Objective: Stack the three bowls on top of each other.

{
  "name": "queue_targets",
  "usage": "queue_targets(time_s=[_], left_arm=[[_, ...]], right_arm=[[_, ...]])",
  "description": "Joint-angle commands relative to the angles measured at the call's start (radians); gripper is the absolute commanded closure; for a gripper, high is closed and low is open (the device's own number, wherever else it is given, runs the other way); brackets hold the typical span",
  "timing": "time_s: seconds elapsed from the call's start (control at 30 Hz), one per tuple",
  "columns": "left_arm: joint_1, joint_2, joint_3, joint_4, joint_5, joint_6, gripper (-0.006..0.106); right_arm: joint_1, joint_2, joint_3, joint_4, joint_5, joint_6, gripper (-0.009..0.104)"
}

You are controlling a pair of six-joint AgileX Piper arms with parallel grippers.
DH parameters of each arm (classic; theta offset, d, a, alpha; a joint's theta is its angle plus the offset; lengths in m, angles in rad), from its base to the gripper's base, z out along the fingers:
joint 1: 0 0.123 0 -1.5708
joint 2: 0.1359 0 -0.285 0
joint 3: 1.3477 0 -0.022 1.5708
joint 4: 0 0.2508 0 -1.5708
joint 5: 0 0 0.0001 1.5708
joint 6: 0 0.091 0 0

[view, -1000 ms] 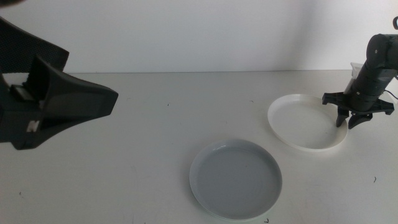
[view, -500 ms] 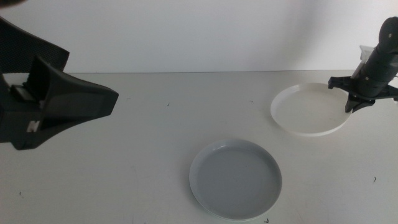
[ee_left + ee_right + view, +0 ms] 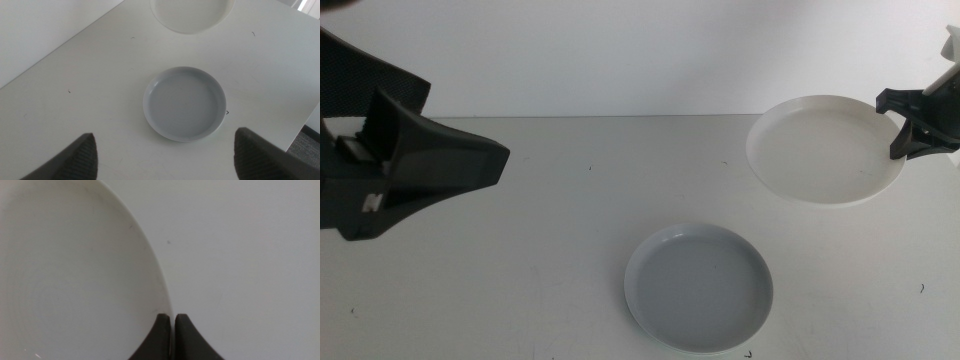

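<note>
From the middle view, a pale off-white table (image 3: 550, 240) runs back to a plain white wall (image 3: 640, 50), and a few tiny dark specks dot the tabletop. The right gripper (image 3: 905, 135) comes in at the right edge near the far side, its jaws pinched on the rim of the white bowl (image 3: 820, 150), which hangs tilted above the far right part of the table. The grey bowl (image 3: 698, 288) rests flat near the front edge, a little right of the table's middle and well apart from the white one; a second rim seems to show under its near side, though the colour beneath cannot be told. The left arm's dark body fills the left side of this view, waiting. In the left wrist view, the left gripper (image 3: 165, 155) hovers high over the table with its jaws spread wide and nothing between them; the grey bowl (image 3: 184, 103) lies below, the white bowl (image 3: 192, 15) shows beyond it, and dark floor appears past the table's corner. In the right wrist view, the two dark jaws stand nearly together on the white bowl's (image 3: 75, 275) rim, with bare tabletop (image 3: 250, 255) beside it.
</note>
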Motion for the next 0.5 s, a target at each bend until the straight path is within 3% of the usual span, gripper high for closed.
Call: queue_targets(time_s=[0.0, 0.13, 0.47], left_arm=[[-0.002, -0.006, -0.029, -0.013, -0.062, -0.008, -0.004], [-0.002, -0.006, -0.029, -0.013, -0.062, -0.008, -0.004], [-0.002, -0.006, -0.029, -0.013, -0.062, -0.008, -0.004]], right_arm=[[-0.001, -0.107, 0.026, 0.079, -0.033, -0.066, 0.096], [0.042, -0.162, 0.097, 0.146, -0.010, -0.127, 0.096], [0.263, -0.173, 0.209, 0.151, -0.058, -0.128, 0.096]])
